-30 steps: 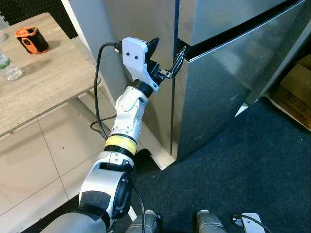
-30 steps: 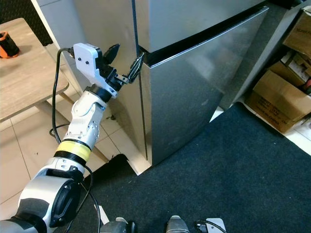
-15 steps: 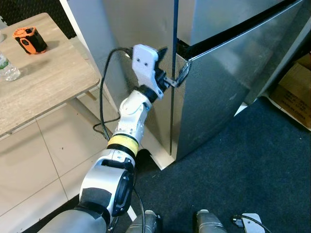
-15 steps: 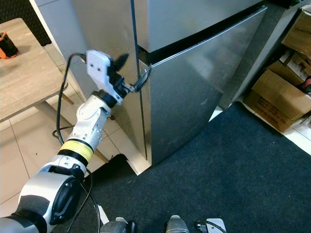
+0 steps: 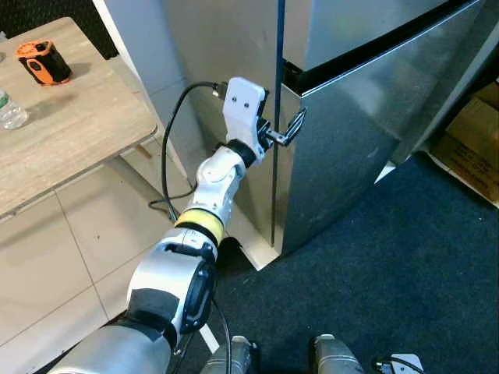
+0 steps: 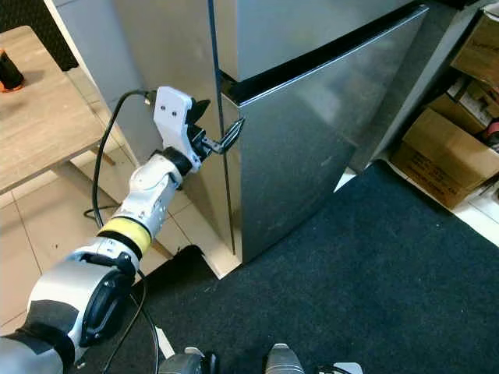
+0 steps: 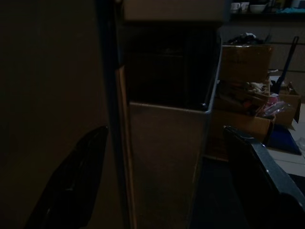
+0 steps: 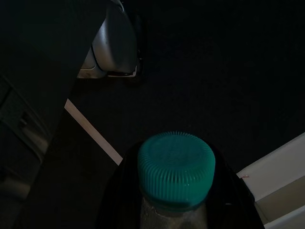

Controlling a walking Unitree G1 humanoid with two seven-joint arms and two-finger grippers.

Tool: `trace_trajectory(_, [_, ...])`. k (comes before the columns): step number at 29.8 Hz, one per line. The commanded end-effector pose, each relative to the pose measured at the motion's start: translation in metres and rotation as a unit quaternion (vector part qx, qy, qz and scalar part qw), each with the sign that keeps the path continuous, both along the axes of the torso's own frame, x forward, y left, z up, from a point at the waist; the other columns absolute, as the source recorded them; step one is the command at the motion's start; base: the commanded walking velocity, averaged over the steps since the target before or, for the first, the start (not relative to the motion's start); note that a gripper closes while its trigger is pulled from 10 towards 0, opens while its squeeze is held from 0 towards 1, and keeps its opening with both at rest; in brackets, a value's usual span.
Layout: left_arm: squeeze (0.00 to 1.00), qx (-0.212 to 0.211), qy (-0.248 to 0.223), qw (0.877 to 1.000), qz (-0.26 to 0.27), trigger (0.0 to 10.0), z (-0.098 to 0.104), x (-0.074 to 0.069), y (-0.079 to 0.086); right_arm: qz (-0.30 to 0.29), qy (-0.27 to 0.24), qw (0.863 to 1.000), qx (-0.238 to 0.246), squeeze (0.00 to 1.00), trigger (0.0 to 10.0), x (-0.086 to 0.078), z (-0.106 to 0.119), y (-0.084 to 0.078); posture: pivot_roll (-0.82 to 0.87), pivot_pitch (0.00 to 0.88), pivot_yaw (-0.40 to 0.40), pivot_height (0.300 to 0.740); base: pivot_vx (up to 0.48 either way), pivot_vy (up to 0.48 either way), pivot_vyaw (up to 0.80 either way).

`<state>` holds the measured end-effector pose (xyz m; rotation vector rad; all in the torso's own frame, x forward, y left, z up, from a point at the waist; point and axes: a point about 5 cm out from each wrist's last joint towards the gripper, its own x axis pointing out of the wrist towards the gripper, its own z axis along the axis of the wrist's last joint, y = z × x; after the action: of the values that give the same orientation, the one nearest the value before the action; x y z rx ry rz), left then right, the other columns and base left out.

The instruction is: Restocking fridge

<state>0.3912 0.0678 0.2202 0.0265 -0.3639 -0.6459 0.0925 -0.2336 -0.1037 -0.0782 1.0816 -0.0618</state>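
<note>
A stainless steel fridge (image 5: 366,132) stands before me with both doors shut and a dark gap between the upper and lower door. My left gripper (image 5: 277,128) is raised to the lower door's top left corner. It is open, with one black finger (image 5: 294,127) in front of the door face and the other finger (image 7: 71,186) beside the fridge's side wall. In the right wrist view, a clear bottle with a teal cap (image 8: 176,167) sits between the right gripper's dark fingers, low over the carpet.
A wooden table (image 5: 70,117) at the left holds an orange and black tape measure (image 5: 45,61) and a water bottle (image 5: 8,109). Cardboard boxes (image 6: 452,156) stand at the right. Dark carpet (image 5: 390,273) lies before the fridge, pale tiles to the left.
My left gripper has moved down and to the right, from the gap between the doors to the lower door's top corner. Its fingers stay open.
</note>
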Motion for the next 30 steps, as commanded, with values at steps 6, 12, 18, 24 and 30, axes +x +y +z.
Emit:
trace_trajectory(6, [0.0, -0.027, 0.055, 0.998, 0.018, 10.0, -0.002, 0.008, 0.003, -0.001, 0.01, 1.0, -0.001, 0.0, 10.0, -0.01, -0.002, -0.001, -0.14, 0.282, 0.06, 0.74, 0.0, 0.0, 0.0])
trace_trajectory(12, [0.0, -0.067, 0.092, 0.993, 0.033, 10.0, 0.001, 0.013, 0.008, 0.0, 0.006, 1.0, -0.003, 0.0, 10.0, -0.009, -0.001, -0.002, -0.14, 0.284, 0.059, 0.74, 0.0, 0.0, 0.0])
trace_trajectory(18, [0.0, -0.069, 0.093, 0.992, -0.04, 10.0, 0.004, 0.008, -0.011, -0.001, 0.003, 1.0, -0.006, 0.0, 10.0, -0.008, 0.0, -0.004, -0.15, 0.277, 0.057, 0.74, 0.0, 0.0, 0.0])
trace_trajectory(24, [0.0, -0.038, 0.076, 0.978, -0.189, 10.0, -0.003, -0.011, -0.047, -0.001, -0.002, 1.0, -0.006, 0.0, 10.0, -0.004, 0.0, -0.004, -0.14, 0.266, 0.056, 0.74, 0.0, 0.0, 0.0])
trace_trajectory(30, [0.0, 0.003, 0.058, 0.949, -0.31, 10.0, -0.013, -0.033, -0.076, -0.002, -0.008, 1.0, -0.006, 0.0, 10.0, 0.002, 0.002, -0.004, -0.14, 0.256, 0.058, 0.74, 0.0, 0.0, 0.0])
